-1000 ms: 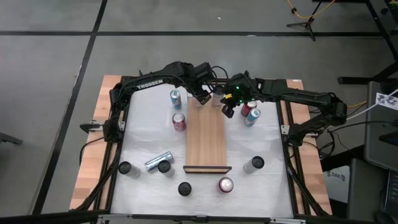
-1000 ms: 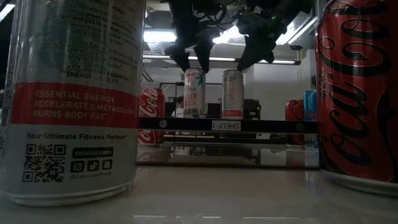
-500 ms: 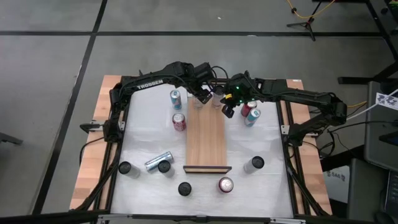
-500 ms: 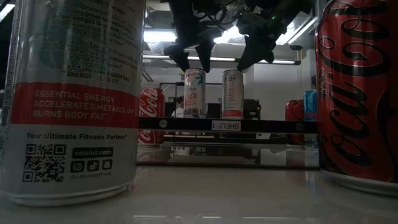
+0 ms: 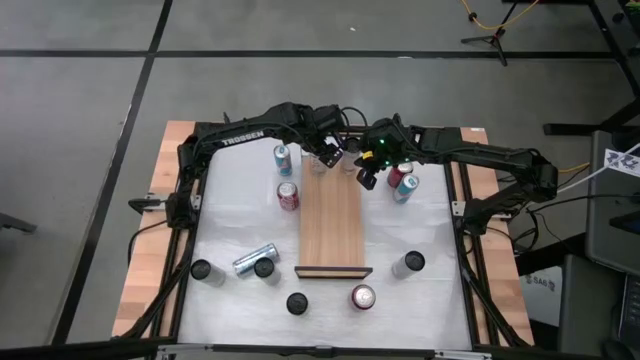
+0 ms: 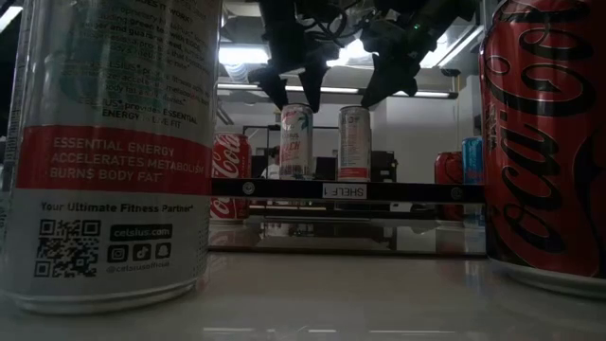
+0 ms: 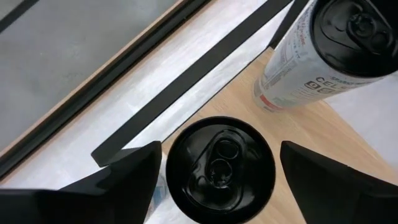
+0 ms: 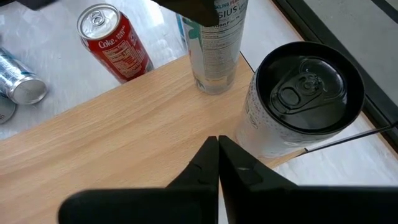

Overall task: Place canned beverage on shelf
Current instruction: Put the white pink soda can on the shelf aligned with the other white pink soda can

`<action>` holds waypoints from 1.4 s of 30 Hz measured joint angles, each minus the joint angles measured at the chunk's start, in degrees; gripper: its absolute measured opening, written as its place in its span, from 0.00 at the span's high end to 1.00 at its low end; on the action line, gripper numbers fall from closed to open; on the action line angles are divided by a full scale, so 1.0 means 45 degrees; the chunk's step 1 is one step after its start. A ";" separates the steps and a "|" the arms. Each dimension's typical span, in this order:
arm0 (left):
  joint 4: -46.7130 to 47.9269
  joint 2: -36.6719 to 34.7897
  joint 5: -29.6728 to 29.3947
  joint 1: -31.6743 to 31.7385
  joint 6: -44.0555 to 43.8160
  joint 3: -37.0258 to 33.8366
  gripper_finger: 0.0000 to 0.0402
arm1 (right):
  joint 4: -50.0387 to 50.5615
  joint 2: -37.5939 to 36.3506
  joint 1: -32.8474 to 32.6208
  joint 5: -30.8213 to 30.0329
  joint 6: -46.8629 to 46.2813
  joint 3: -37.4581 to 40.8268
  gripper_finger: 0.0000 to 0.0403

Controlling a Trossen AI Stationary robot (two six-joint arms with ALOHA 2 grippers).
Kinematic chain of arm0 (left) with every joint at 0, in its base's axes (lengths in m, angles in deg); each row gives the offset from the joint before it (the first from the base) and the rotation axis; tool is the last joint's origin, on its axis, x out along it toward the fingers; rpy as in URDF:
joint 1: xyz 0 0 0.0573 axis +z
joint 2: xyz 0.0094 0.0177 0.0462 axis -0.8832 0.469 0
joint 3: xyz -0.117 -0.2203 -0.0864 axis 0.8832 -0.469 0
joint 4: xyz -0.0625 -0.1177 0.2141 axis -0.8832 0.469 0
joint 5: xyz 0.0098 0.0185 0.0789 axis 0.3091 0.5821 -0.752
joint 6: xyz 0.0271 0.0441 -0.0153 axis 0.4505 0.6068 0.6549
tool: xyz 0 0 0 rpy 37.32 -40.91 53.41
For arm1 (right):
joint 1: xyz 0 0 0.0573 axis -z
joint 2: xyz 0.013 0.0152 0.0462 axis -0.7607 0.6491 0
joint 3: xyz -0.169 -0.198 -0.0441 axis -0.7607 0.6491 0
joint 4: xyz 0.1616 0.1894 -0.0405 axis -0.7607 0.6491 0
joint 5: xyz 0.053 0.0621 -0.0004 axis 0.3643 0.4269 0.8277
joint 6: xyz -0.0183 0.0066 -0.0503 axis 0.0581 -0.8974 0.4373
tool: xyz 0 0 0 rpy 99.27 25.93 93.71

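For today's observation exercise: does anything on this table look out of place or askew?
One thing: a silver can lies tipped on its side near the table's left front, while the other cans stand upright. The two cans on the shelf stand straight at its far end.

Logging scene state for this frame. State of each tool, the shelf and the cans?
Left tool: open, fingers either side of the left shelf can, above it.
Right tool: shut, holding nothing, beside the right shelf can.
Shelf: flat, two cans upright at its far end.
Silver can: lying on its side.
Coke can: upright, off shelf.
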 joint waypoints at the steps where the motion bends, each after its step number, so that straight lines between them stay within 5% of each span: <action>1: 0.0000 0.0000 0.0049 -0.0002 -0.0040 0.0000 0.23 | 0.0000 0.0000 0.0004 0.0001 0.0000 0.0005 1.00; 15: 0.0043 0.0000 0.0304 -0.0002 0.0514 0.0010 0.40 | 0.0000 0.0000 0.0000 -0.0001 0.0000 0.0005 1.00; 29: 0.0044 -0.0015 0.3134 0.0772 0.6094 0.0020 0.40 | -0.0005 0.0000 0.0005 -0.0001 -0.0005 0.0002 1.00; 42: 0.0072 -0.0029 0.3454 0.0882 0.9850 0.0019 0.40 | -0.0001 0.0000 0.0005 0.0001 0.0000 0.0005 1.00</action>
